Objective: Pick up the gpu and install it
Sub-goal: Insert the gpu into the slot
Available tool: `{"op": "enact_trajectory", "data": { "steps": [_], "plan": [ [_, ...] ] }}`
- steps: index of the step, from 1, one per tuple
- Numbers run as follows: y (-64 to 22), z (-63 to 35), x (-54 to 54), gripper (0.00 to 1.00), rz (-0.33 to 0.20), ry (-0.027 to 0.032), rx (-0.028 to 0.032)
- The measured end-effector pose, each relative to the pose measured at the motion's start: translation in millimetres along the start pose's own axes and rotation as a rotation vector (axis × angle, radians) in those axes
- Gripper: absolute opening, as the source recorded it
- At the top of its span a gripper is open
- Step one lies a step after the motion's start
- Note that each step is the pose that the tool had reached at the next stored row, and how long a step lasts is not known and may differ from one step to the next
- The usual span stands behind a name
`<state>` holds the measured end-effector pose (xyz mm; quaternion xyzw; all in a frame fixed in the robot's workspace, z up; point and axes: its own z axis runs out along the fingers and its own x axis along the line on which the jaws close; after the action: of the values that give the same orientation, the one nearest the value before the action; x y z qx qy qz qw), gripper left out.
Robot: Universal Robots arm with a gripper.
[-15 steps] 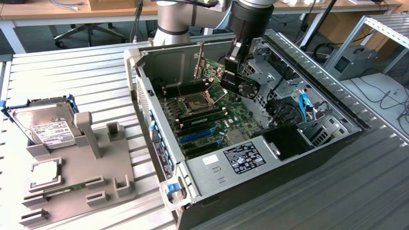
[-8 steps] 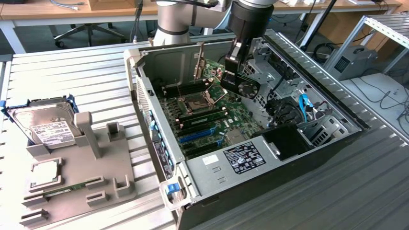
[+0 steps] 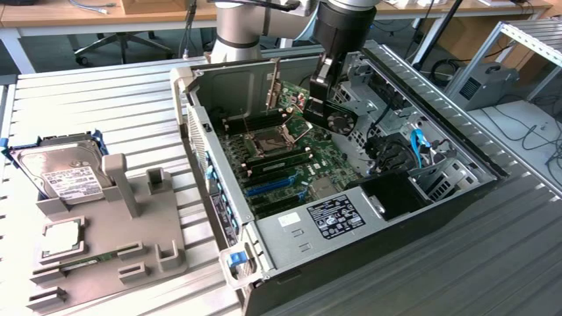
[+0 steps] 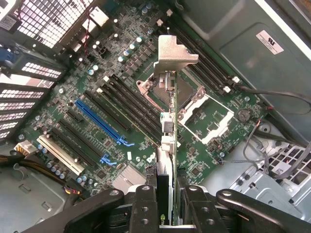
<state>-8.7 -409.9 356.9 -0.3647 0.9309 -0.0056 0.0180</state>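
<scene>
The gpu (image 3: 333, 118), a green card with a black round fan and a long silver end bracket, hangs inside the open computer case (image 3: 457, 197), above the motherboard (image 3: 281, 164). My gripper (image 3: 327, 89) comes down from above and is shut on it. In the wrist view I see the gpu (image 4: 171, 141) edge-on, its silver bracket end (image 4: 172, 53) pointing away over the processor socket. The black fingers (image 4: 146, 208) clamp the card from both sides, with the gripper (image 4: 172, 216) centred on it. The blue expansion slot (image 4: 99, 121) lies off to one side of the card.
At the exterior view's left a grey holder (image 3: 131, 217) carries a silver hard drive (image 3: 57, 171), a square silver part (image 3: 62, 237) and a narrow green memory stick (image 3: 88, 259). The case walls, drive cages (image 3: 439, 178) and loose cables (image 4: 272, 145) surround the motherboard.
</scene>
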Motion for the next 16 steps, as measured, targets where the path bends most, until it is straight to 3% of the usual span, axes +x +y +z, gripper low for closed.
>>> {"op": "enact_trajectory", "data": {
  "steps": [16],
  "plan": [
    [0.0,0.0,0.0,0.26,-0.026,-0.0006,-0.0008]
  ]
}}
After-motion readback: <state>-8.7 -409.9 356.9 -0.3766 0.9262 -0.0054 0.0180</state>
